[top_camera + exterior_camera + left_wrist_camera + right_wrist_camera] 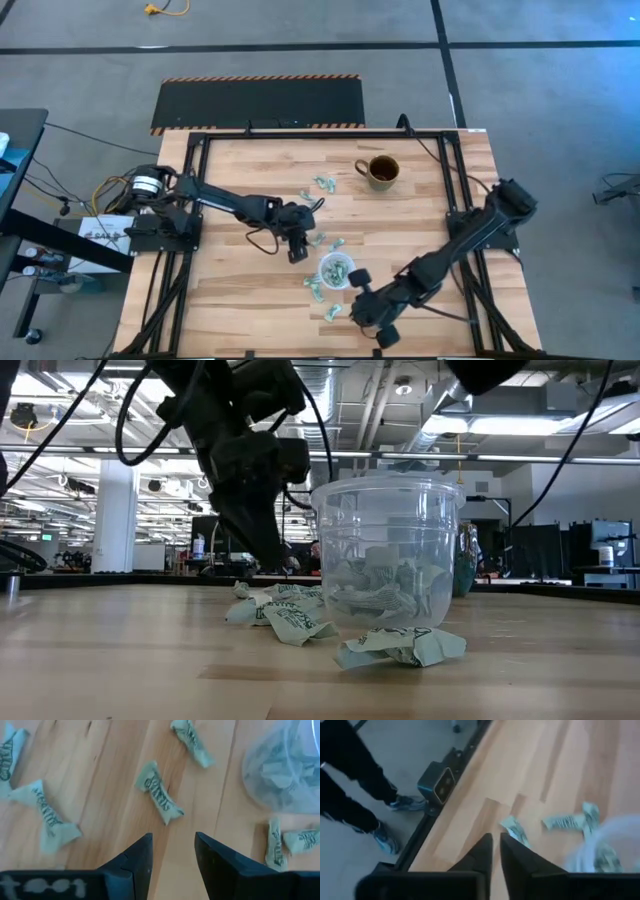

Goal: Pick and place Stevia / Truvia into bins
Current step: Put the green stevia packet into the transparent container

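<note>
Hovering low over the middle of the bench (pixel 230 190), the left gripper (pixel 172 851) has its fingers spread and empty, pointed down at a loose Stevia sachet (pixel 159 799) lying flat on the wood just ahead of the fingertips. The clear plastic cup (pixel 337 271) stands just beside this sachet, toward the bench's near edge, and already holds a heap of sachets; in the low view the cup (pixel 385 550) has crumpled sachets around its foot, one at its base in front (pixel 400 646). More sachets lie scattered beside the target (pixel 47 816), and a small cluster sits farther back, next to the brown mug (pixel 381 171) near the far edge. The right gripper (pixel 495 851) is near the cup's right side, by the near edge; its fingers stand close together with only a narrow gap and hold nothing. A person's legs and shoes (pixel 380 837) show on the floor beyond the bench edge.

To take the targeted sachet well, the left gripper would best centre over its narrow middle, with the fingers straddling the short width, then descend until the tips meet the wood before closing, since so thin a paper likely slips from a high pinch. Neighbouring sachets are apart enough to avoid a double pick.
</note>
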Robot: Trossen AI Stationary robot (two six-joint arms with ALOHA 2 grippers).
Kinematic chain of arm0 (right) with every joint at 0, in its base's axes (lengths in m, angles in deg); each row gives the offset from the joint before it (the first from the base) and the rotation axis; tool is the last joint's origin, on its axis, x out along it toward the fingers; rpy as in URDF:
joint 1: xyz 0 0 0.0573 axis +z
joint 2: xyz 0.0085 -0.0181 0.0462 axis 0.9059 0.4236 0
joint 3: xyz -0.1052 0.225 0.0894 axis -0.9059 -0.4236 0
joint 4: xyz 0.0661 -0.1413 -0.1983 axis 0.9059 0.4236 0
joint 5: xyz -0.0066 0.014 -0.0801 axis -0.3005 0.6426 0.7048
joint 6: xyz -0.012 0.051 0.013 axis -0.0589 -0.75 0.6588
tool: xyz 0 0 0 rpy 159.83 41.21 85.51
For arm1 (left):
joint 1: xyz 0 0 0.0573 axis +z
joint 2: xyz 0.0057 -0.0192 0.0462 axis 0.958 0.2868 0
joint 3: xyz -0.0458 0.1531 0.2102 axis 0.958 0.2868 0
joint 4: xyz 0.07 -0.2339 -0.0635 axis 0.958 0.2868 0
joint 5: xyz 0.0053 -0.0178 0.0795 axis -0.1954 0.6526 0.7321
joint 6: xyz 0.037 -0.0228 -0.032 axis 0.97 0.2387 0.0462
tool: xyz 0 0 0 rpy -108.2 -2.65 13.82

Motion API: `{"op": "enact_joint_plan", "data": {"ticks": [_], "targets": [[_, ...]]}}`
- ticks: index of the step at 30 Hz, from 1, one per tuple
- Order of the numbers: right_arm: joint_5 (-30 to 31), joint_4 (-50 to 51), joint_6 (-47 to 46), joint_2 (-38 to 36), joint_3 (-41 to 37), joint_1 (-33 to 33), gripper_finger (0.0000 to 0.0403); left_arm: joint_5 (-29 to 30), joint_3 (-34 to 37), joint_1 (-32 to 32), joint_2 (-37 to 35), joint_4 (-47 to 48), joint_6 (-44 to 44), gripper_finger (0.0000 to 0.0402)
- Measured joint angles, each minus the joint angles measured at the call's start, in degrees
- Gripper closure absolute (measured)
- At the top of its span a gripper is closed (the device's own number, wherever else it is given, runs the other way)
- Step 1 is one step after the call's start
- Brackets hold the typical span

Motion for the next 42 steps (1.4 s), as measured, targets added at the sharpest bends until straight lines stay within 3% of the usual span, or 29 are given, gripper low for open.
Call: {"op": "enact_joint_plan", "data": {"ticks": [10,15,25,33,42], "targets": [[-2.9,-4.6,14.9,6.4,0.2,-5.6,0.0231,0.4,0.0,0.3,1.2,-2.8,0.0,0.0268],[-6.9,-2.8,22.9,10.5,4.4,-6.7,0.0195,0.5,0.0,0.4,1.2,-2.8,0.5,0.0268],[-6.3,9.4,33.1,17.3,12.4,-5.8,0.0214,0.6,0.0,0.7,1.2,-2.7,1.0,0.0268],[-6.7,11.4,39.6,21.0,18.7,-6.3,0.0237,1.8,0.0,0.7,1.2,-2.7,1.1,0.0268],[-12.5,11.8,40.5,21.8,19.6,-7.6,0.0256,2.0,0.0,0.7,1.1,-2.7,0.9,0.0268]]}}
